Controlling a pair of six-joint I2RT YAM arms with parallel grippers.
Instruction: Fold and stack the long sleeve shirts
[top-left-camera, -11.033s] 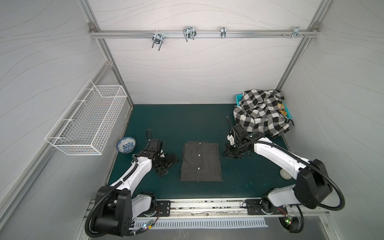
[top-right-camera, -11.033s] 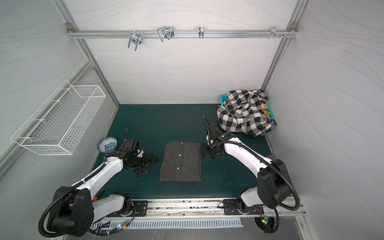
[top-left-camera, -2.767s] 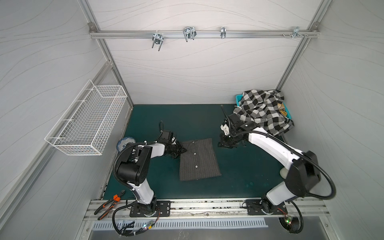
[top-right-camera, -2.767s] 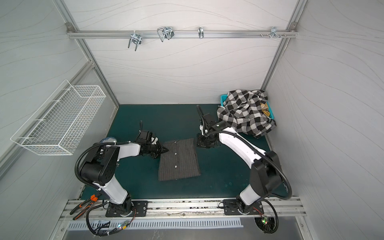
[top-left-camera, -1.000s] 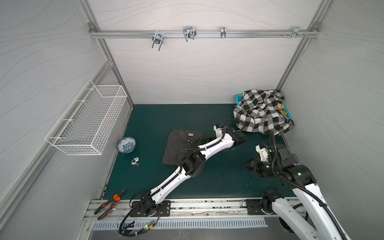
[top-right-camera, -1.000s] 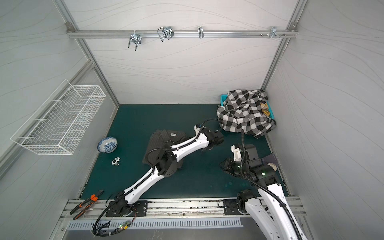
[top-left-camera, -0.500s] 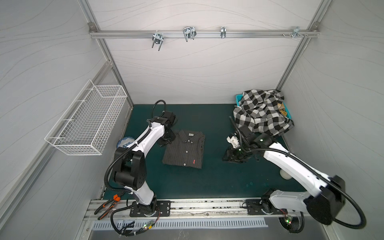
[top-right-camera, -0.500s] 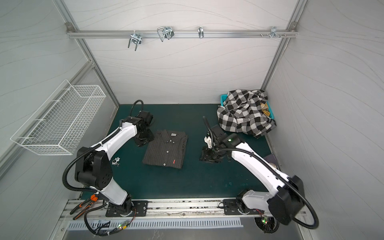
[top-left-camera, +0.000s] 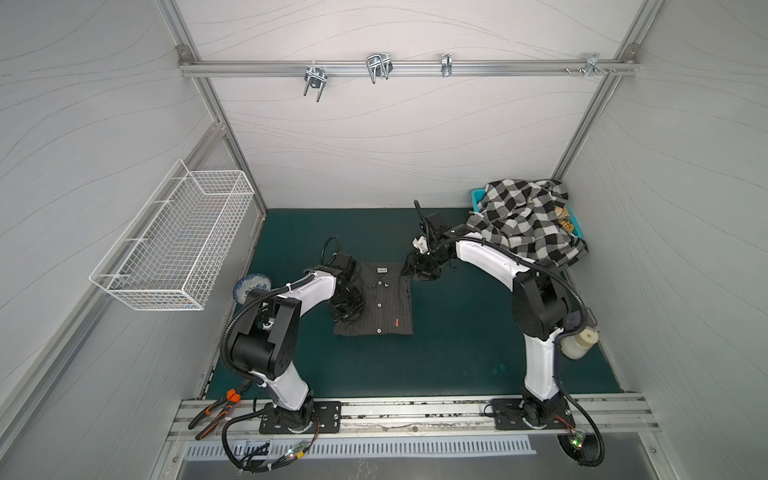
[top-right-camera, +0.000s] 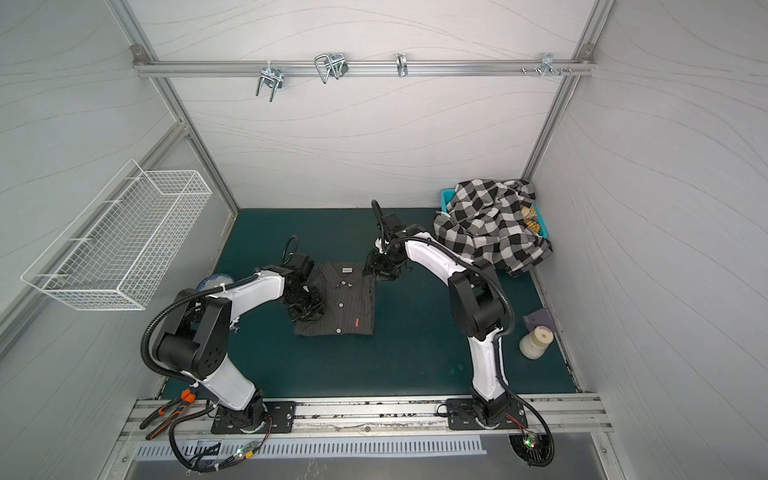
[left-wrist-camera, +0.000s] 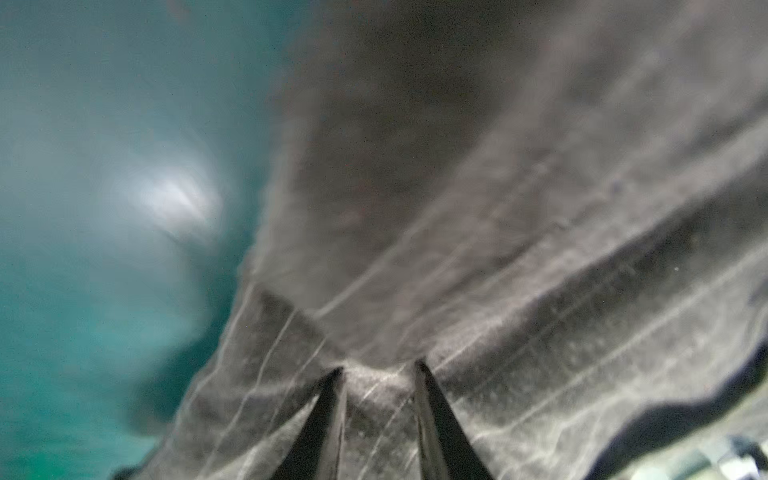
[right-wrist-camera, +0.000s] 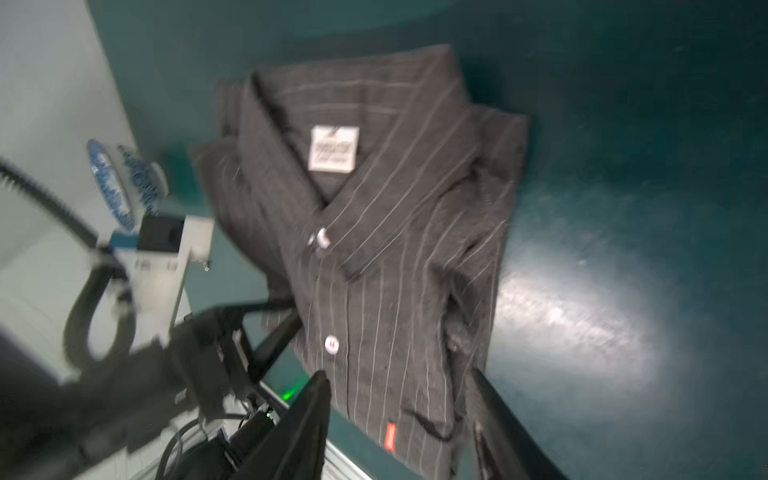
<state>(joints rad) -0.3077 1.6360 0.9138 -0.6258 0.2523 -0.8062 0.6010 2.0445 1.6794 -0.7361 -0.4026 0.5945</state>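
While the left gripper (left-wrist-camera: 378, 368) pinches the pinstriped shirt (top-left-camera: 386, 303) and the right gripper (top-left-camera: 417, 274) hangs released, slide low, folds flat.

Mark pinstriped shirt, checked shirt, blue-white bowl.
pinstriped shirt (top-left-camera: 392, 299), in a top view, front panel beside the buttons.
checked shirt (top-left-camera: 519, 224), in a top view, middle of the heap.
blue-white bowl (top-left-camera: 252, 282), in a top view, its visible rim.
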